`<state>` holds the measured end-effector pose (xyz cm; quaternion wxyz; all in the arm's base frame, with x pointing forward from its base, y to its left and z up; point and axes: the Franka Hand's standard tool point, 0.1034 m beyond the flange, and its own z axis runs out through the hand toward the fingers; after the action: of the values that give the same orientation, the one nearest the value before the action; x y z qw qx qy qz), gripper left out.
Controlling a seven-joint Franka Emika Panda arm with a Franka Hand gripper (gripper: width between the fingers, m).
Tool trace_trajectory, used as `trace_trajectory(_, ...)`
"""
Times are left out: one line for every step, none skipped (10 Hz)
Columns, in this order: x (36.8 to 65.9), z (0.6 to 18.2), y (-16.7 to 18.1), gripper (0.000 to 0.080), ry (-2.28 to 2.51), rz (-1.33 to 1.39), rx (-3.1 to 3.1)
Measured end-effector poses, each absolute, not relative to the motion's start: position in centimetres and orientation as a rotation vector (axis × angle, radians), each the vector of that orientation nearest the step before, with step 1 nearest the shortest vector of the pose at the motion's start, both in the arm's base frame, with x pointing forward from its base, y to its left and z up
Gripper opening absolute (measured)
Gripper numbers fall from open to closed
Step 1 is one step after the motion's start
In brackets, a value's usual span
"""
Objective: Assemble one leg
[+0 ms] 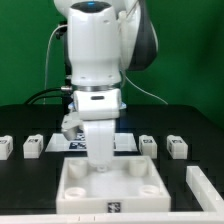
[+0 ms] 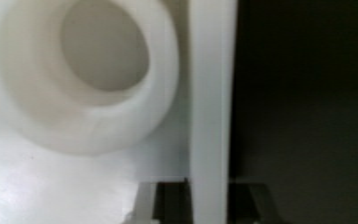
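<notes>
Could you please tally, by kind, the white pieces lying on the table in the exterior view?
Legs: 4
Square part with sockets: 1
Long bar: 1
Marker board, partly hidden by the arm: 1
Total: 7

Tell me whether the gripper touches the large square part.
Yes. Exterior view: the gripper hangs low over the square part, tips merging with it. Wrist view: its fingers astride the part's rim, beside a socket.

Seen very close and blurred, the white square part [image 2: 51, 190] fills most of the view. A round socket [image 2: 87, 70] sinks into it, just beside a straight raised rim [image 2: 211, 100]. Beyond the rim lies the dark table [image 2: 309, 100]. Small dark patches [image 2: 167, 203] against the rim are the gripper's fingers.
</notes>
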<state>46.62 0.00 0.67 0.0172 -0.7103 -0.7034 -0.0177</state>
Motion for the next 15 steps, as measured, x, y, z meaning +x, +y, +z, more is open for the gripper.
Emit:
trace_trajectory(48.4,0.8,1.4,0.0058,-2.193,-0.084,-2.213)
trace_trajectory(48.8,0.6,2.2,0.0058,-2.186,-0.079,-2.213)
trace_trajectory(48.9,0.6,3.1,0.0059,-2.153,-0.053,-2.228)
trace_trajectory(48.9,0.6,4.2,0.0059,-2.139,-0.042,-2.232)
trace_trajectory(49.0,0.6,5.0,0.0059,-2.141,-0.041,-2.231)
trace_trajectory(49.0,0.6,5.3,0.0059,-2.132,-0.034,-2.235)
trace_trajectory(49.0,0.6,5.4,0.0059,-2.105,-0.019,-2.257)
trace_trajectory(49.0,0.6,5.3,0.0059,-2.103,-0.018,-2.258)
trace_trajectory(49.0,0.6,5.3,0.0059,-2.105,-0.019,-2.258)
trace_trajectory(49.0,0.6,5.3,0.0071,-2.104,-0.019,-2.258)
trace_trajectory(49.0,0.6,5.3,0.0071,-2.102,-0.019,-2.259)
trace_trajectory(49.0,0.6,5.3,0.0245,-2.102,-0.019,-2.260)
trace_trajectory(49.0,0.6,5.2,0.0245,-2.102,-0.019,-2.260)
trace_trajectory(49.0,0.6,5.2,0.0427,-2.101,-0.019,-2.260)
trace_trajectory(49.0,0.6,5.2,0.0559,-2.101,-0.019,-2.260)
